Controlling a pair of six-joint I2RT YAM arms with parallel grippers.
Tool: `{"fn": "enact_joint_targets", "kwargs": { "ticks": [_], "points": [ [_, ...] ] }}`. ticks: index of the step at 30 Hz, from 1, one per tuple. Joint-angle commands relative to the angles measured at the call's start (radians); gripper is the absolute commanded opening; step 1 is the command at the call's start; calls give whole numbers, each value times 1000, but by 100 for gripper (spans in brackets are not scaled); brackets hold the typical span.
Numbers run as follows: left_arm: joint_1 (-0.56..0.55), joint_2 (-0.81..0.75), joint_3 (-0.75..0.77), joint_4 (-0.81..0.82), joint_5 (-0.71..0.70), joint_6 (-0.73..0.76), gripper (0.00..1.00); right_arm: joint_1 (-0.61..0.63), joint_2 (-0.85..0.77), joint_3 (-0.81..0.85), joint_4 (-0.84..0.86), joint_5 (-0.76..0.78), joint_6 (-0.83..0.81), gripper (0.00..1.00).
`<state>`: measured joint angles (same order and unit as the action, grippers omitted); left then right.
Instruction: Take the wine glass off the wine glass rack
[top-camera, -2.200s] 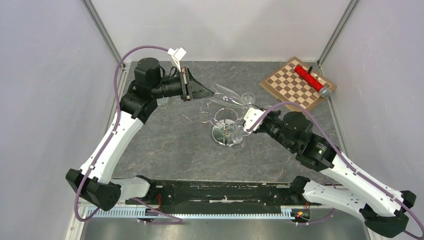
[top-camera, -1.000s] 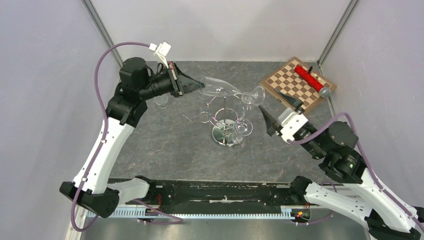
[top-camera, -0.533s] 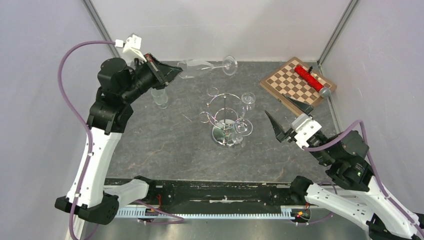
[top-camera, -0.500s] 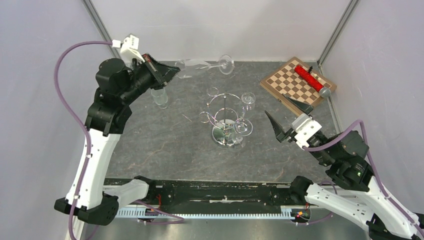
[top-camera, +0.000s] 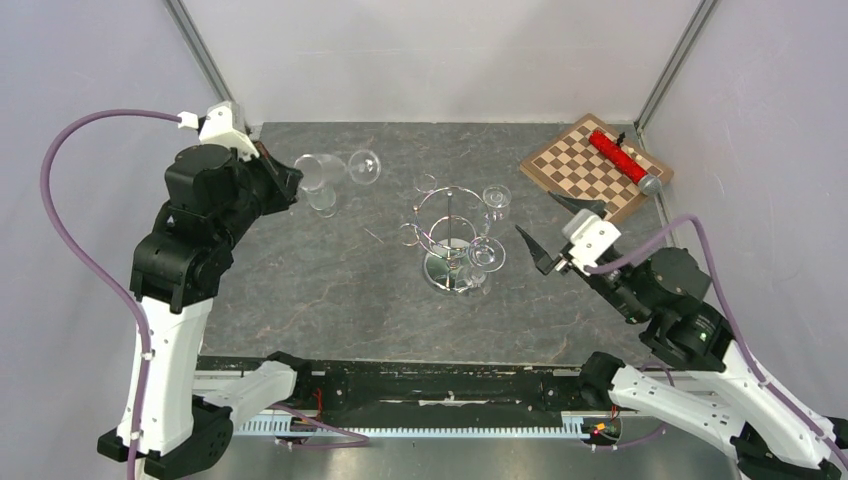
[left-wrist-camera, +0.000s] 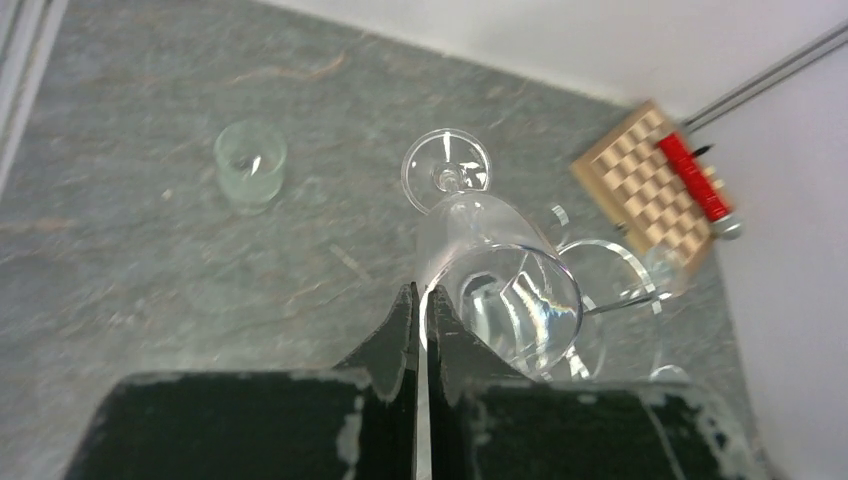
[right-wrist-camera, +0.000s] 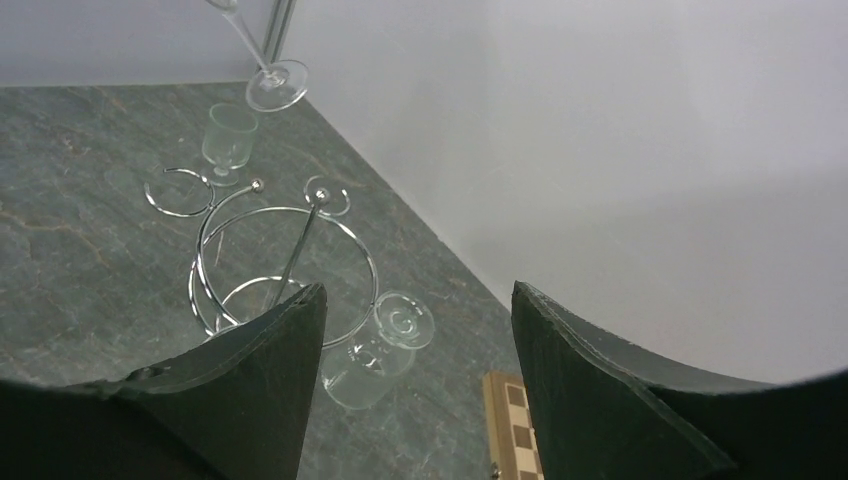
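Wine glass (left-wrist-camera: 487, 262) in left gripper (left-wrist-camera: 420, 303)

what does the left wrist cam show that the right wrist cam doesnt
Only the left wrist view: the left hand shut on the rim of the wine glass, the bowl close up, and the red tube on the chessboard. Only the right wrist view: the right hand open, and the wine glass rack with its pole plain. Both: the rack's ring, the small tumbler, the held glass's foot and part of the chessboard.
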<state>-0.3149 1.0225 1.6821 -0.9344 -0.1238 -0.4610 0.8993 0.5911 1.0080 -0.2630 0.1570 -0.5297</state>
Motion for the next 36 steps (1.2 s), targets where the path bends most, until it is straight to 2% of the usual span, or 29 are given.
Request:
{"fn": "enact_joint_targets", "kwargs": {
  "ticks": [1,10,15,21,25,36],
  "points": [
    [5,-13,34,-160,-84,71,2,1,59,75,-44,30,83,70],
    [5,29,-20,-326,-157,139,2,1,170,121,-191,70,235,72],
    [5,67,-97,-296,-168,154,2,1,205,103,-231,16,336,72],
    [19,136,-155,-239,-161,154,2,2,163,-13,-163,-94,392,71],
    [58,172,-190,-195,-154,159,2,1,150,-53,-151,-108,417,71],
    [254,291,-182,-130,-52,202,2,1,98,-182,-102,-154,470,71]
  ]
}}
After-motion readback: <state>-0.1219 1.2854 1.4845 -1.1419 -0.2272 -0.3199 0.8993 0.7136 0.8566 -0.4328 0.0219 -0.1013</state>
